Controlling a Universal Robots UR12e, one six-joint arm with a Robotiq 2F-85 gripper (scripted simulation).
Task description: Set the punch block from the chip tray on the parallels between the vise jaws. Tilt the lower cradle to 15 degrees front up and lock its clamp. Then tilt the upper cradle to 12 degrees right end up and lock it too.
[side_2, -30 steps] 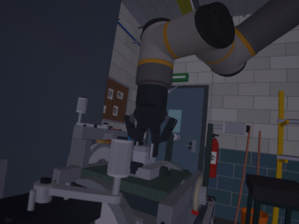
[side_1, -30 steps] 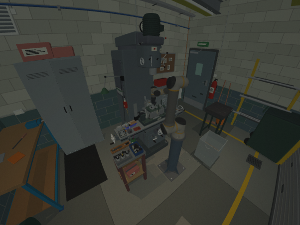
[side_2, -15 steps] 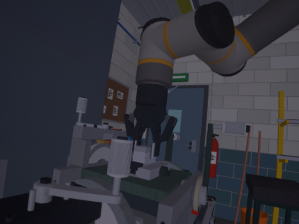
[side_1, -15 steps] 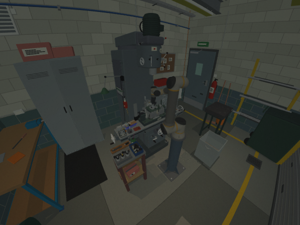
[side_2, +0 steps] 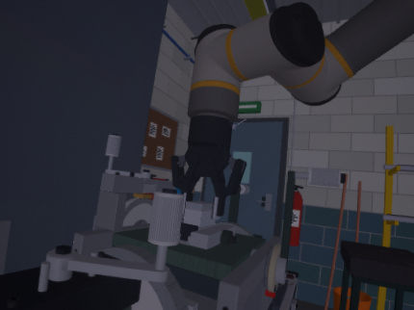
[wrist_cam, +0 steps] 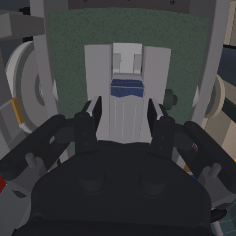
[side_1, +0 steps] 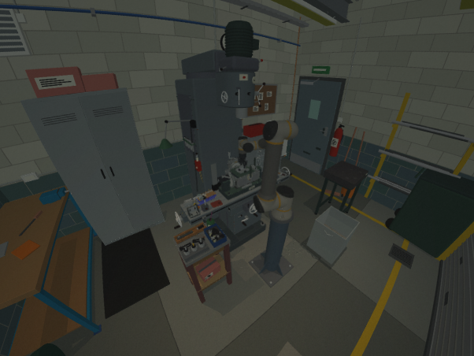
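Note:
The punch block [wrist_cam: 126, 106], grey with a blue-marked top face, sits between the two vise jaws [wrist_cam: 95, 74], with the pale parallels [wrist_cam: 126, 57] showing beyond it. My gripper [wrist_cam: 124, 114] hangs open directly above the block, one finger on each side of it, holding nothing. The vise [side_2: 202, 226] stands on the green plate [wrist_cam: 68, 45] of the tilting cradle [side_2: 144, 250] on the milling machine table [side_1: 236, 177]. A knurled clamp knob [side_2: 166, 219] stands at the cradle's near side. The chip tray cannot be made out.
The mill's dark column [side_2: 72, 120] rises close on the left of the vise. Round cradle trunnions [wrist_cam: 25, 74] flank the plate on both sides. A tool cart [side_1: 204, 244] stands in front of the mill, and a stool [side_1: 342, 177] and bin [side_1: 330, 232] to the right.

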